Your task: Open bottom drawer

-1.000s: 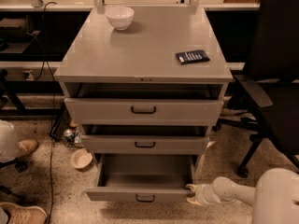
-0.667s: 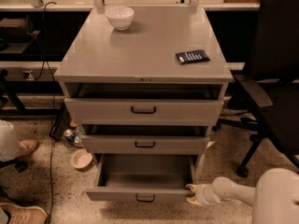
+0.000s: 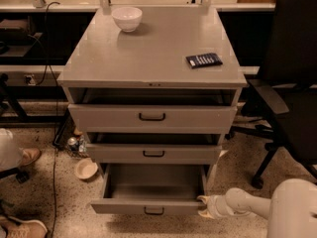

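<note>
Gripper (image 3: 205,207) is sitting low at the right front corner of the bottom drawer (image 3: 153,183), touching it. It is open. You are not seeing whether its fingers are still moving: cannot tell. The drawer is standing well out of the cabinet (image 3: 163,43), grey inside showing, its handle (image 3: 154,210) free.

Risks: pulling from the corner would load one side, so the drawer may rack and bind. Overpulling could run it off its slides.

Further back, the middle drawer (image 3: 153,153) and top drawer (image 3: 152,117) are sitting slightly ajar. A jolt could be sliding them out, or shaking the bowl (image 3: 127,18) and dark flat device (image 3: 204,60) on top.
</note>
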Robot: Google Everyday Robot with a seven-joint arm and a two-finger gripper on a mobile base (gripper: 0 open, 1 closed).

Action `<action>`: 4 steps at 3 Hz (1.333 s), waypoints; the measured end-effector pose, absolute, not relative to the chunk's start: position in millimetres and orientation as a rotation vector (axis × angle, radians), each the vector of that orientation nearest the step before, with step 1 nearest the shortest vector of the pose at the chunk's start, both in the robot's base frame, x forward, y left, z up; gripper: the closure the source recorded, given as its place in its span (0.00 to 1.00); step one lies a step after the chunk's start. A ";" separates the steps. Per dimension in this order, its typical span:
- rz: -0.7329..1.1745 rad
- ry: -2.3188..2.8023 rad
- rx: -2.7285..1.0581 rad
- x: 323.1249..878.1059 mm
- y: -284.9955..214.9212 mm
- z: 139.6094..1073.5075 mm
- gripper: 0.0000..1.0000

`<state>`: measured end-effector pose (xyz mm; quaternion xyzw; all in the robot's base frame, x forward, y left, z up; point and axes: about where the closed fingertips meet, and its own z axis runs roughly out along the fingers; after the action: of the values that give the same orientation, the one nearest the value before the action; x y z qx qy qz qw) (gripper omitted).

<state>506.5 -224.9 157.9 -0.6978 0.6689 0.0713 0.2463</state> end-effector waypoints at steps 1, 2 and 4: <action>0.195 1.825 -1.903 506.5 -224.9 157.9 0.04; 0.197 1.824 -1.904 506.0 -224.1 157.3 0.00; 0.150 1.829 -1.942 511.9 -211.4 150.4 0.00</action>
<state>511.9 -211.4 150.4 -0.7068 0.6657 0.0546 0.2328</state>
